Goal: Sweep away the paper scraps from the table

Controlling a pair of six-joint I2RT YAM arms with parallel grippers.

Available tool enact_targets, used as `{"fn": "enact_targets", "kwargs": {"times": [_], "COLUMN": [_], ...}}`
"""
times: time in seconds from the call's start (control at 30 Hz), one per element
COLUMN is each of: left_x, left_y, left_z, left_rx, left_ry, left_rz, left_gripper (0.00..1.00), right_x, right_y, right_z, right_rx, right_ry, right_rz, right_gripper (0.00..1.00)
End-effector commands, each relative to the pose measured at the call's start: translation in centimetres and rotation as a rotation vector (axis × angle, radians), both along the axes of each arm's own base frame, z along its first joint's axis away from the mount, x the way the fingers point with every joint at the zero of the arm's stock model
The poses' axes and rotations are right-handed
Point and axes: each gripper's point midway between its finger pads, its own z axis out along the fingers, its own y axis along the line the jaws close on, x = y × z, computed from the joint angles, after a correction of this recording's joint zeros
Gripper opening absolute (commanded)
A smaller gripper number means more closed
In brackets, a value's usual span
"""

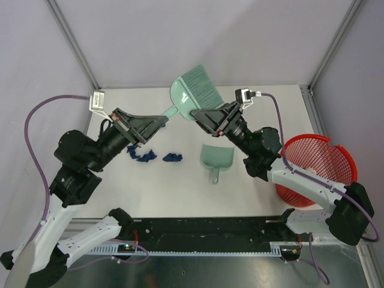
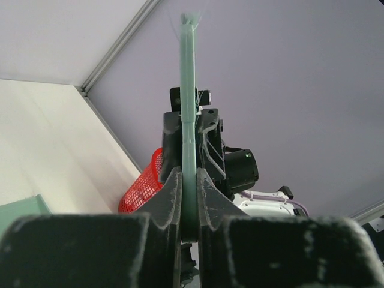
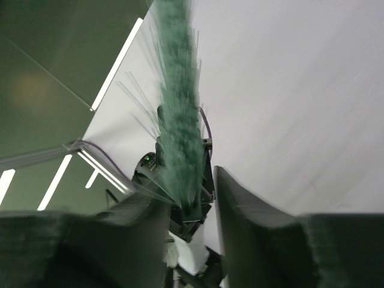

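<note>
Several dark blue paper scraps [image 1: 143, 155] lie in two small heaps on the white table [image 1: 270, 108], the second heap [image 1: 173, 158] a little to the right. My left gripper [image 1: 161, 122] is shut on the handle of the pale green brush [image 1: 195, 90] and holds it lifted; the handle shows edge-on between its fingers in the left wrist view [image 2: 188, 90]. My right gripper [image 1: 203, 117] is open at the brush head, with the bristles [image 3: 177, 90] standing between its fingers [image 3: 240, 210]. The green dustpan [image 1: 217, 157] lies on the table below it.
A red mesh basket [image 1: 318, 168] stands at the table's right edge and also shows in the left wrist view [image 2: 144, 189]. Metal frame posts rise at the back corners. Both arms meet over the table's back middle.
</note>
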Motion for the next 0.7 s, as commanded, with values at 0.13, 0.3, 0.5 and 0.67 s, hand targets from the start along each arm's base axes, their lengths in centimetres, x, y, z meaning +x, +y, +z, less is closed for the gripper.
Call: {"fn": "enact_targets", "kwargs": {"times": [0.13,0.3,0.5,0.67], "left_x": [-0.5,0.5,1.0,0.4], "left_y": [2.1,4.7,8.6,12.1], "left_z": [0.1,-3.4,-8.3,-12.7], "left_rx": [0.027,0.161,0.355,0.537], "left_ry": [-0.054,0.016,0.116,0.192], "left_rz": [0.082,0.232,0.401,0.516], "left_gripper": [0.00,0.00,0.00,0.00], "right_x": [1.0,3.9,5.0,4.2], "right_y": [-0.7,-4.4,-7.3,-6.4], "right_z": [-3.5,-10.5,-19.7,-26.1], "right_rx": [-0.261,-0.628,-1.063,-1.355], "right_ry": [0.046,0.232,0.482,0.593], "right_rz": [-0.112,-0.349,-0.475,-0.432], "right_gripper": [0.83,0.85,0.77,0.77]}}
